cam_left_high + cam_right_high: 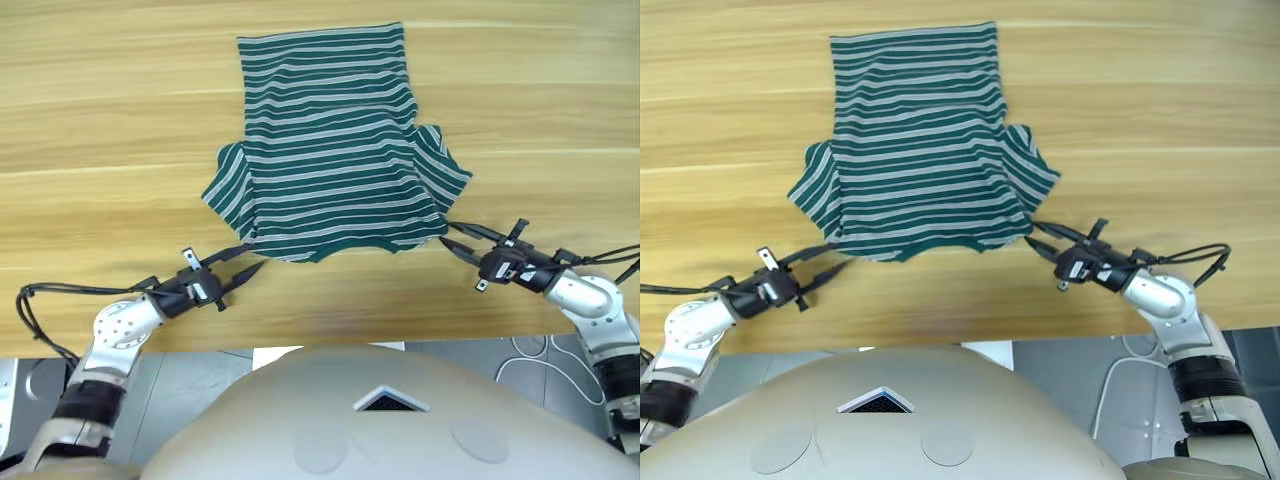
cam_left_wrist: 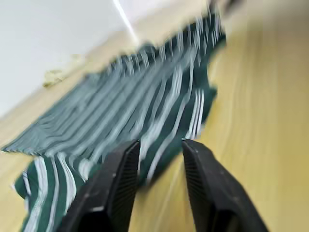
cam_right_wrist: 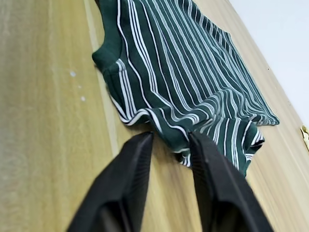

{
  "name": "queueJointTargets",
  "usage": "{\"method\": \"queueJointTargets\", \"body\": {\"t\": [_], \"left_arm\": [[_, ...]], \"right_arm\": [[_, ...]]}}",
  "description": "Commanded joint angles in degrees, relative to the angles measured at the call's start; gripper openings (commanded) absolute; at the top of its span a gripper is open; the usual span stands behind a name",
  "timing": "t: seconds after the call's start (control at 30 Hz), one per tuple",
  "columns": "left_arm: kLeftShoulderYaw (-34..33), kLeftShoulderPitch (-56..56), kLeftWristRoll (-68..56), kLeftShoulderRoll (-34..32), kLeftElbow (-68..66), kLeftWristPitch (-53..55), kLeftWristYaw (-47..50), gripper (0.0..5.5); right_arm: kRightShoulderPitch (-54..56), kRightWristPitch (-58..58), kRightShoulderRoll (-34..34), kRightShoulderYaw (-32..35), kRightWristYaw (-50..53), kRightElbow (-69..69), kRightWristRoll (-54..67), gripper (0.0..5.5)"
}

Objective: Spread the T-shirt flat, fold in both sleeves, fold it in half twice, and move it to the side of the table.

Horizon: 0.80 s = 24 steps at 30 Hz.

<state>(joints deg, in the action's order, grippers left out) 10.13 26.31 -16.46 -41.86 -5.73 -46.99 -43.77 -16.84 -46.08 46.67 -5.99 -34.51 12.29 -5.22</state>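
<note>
Arms are extended low over the wooden table (image 1: pixel 100 120) from either side. The left gripper (image 1: pixel 254 257) is held at the near left corner of the T-shirt (image 1: pixel 330 150) and the right gripper (image 1: pixel 448 234) at its near right corner; the fingers of both are set apart, with nothing clamped between them. The striped T-shirt is laid mid-table, neckline toward the robot, both sleeves sticking out to the sides of the body; whether the fingertips touch the fabric cannot be determined, nor how each sleeve is folded underneath.
</note>
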Motion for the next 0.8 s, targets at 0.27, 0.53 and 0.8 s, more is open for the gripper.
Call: {"method": "queueJointTargets", "body": {"t": [0.27,0.53,0.8], "left_arm": [[-9.0,-11.62,2.83,7.06,-1.64,6.11,7.88,2.03],[-0.78,-17.47,40.5,5.94,-11.42,8.35,21.76,2.03],[-0.22,-11.6,46.62,-0.33,-10.64,12.85,24.08,2.03]], "right_arm": [[8.1,0.09,0.47,7.38,-0.47,4.3,9.99,1.82],[20.82,0.26,-7.13,-1.53,8.93,17.08,-12.85,1.82],[22.59,0.85,-5.78,-4.26,16.83,25.71,-20.96,1.82]]}}
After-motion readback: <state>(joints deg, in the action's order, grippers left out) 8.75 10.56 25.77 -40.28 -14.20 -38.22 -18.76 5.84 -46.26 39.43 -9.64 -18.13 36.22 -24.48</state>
